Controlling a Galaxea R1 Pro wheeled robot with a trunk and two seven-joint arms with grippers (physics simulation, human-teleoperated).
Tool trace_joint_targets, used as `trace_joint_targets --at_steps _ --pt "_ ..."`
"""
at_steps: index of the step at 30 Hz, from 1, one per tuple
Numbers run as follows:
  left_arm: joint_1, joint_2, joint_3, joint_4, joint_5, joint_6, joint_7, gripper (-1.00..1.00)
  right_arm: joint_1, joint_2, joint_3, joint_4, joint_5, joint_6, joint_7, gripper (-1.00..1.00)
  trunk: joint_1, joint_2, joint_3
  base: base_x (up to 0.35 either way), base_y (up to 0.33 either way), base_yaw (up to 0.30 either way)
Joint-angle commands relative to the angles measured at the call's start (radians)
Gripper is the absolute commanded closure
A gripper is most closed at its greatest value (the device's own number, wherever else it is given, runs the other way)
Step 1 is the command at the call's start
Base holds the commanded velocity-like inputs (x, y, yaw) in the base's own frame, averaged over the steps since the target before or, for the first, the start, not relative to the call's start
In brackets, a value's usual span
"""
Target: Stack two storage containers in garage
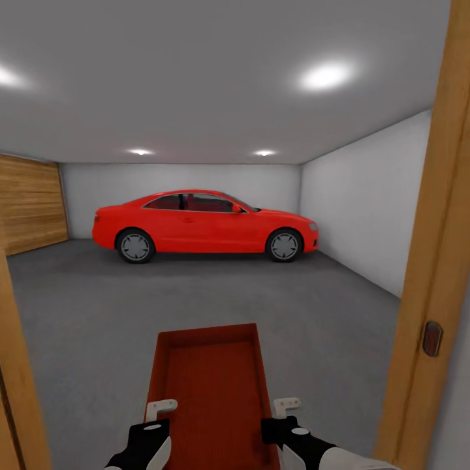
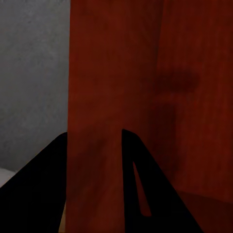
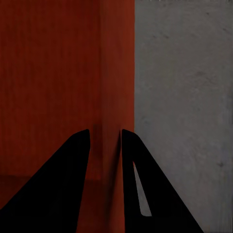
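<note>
Mid-carry at the garage doorway: both grippers clamped on container walls. Next up: roll in, lower onto concrete floor.

Orange-red container, red car, grey floor

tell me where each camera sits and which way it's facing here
Head view: on the head, in a wooden doorway, facing the garage's red car; both grippers, left and right, hold the storage container.
Left wrist view: along its fingers clamping a container wall.
Right wrist view: the opposite wall.
Shared: container, grey floor.
</note>
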Motion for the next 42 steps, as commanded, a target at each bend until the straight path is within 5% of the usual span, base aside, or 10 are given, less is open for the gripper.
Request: trace_joint_targets --at_steps 1,42 --pt "0.001 -0.001 -0.004 0.001 0.039 0.002 -0.025 1.0 -0.002 0.003 -0.04 -0.062 0.021 -0.007 0.025 1.0 0.001 -0.001 -0.001 0.34 0.0 0.0" --pt "0.001 -0.001 -0.004 0.0 0.039 0.003 -0.025 1.0 -0.002 0.003 -0.04 -0.062 0.021 -0.007 0.025 1.0 0.001 -0.001 -0.001 0.34 0.018 0.0"
